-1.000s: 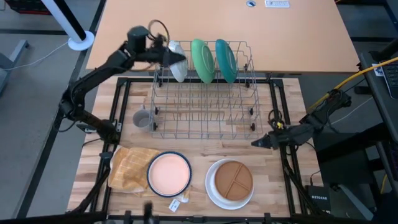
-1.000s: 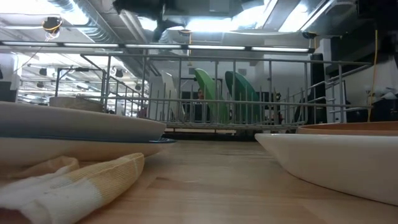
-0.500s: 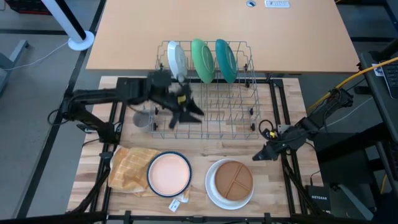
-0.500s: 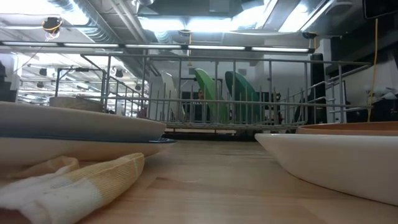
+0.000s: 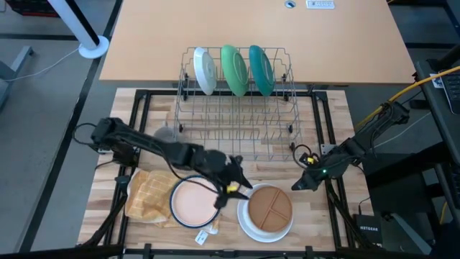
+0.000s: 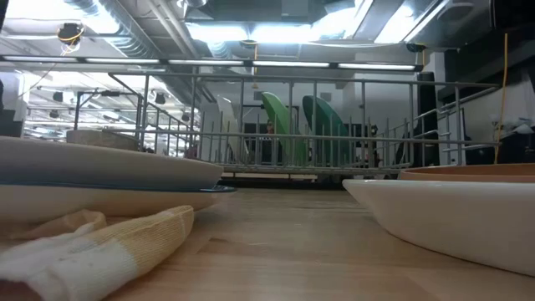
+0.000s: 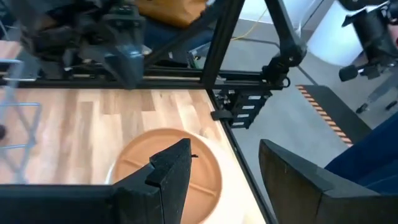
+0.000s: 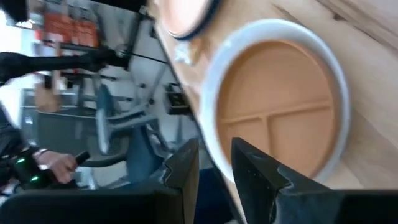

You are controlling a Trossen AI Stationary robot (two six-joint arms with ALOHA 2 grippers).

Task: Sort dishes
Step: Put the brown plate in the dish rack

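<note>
On the near half of the wooden table [image 5: 287, 173], the left gripper [image 5: 236, 185] hangs high over the gap between the peach plate [image 5: 195, 201] and the brown plate [image 5: 269, 207], arm stretched across from the left edge. Fingers [image 7: 171, 171] stand partly apart w/ a clear gap; nothing is held. Left wrist view shows the brown plate [image 7: 163, 163] directly below the fingers, its raised dividers visible.

Right gripper [image 5: 297, 184] sits just right of the brown plate, tip pointing toward it, not touching. Fingers [image 8: 186, 165] show a narrow gap, nothing between them. Right wrist view shows the brown plate [image 8: 280, 112] nested in a white bowl [image 8: 211, 118], w/ the peach plate [image 8: 183, 15] beyond.

Dish positions:
- Peach plate: blue rim, near-left of centre, flat on the table, its left edge over the checked cloth [image 5: 147, 193].
- Brown plate: in the white bowl [image 5: 248, 223], near centre, just right of the peach plate.
- Grey mug [image 5: 165, 134]: left of the wire rack [image 5: 237, 129], partly hidden by the left arm.
- White plate [image 5: 205, 70], green plate [image 5: 234, 70], teal plate [image 5: 260, 70]: upright on edge, side by side in the far row of the rack, in that order left to right.

Low view: rack [image 6: 284, 125] w/ the upright plates far off; cloth [image 6: 92, 247] and dish edges near. No gripper in this view.
</note>
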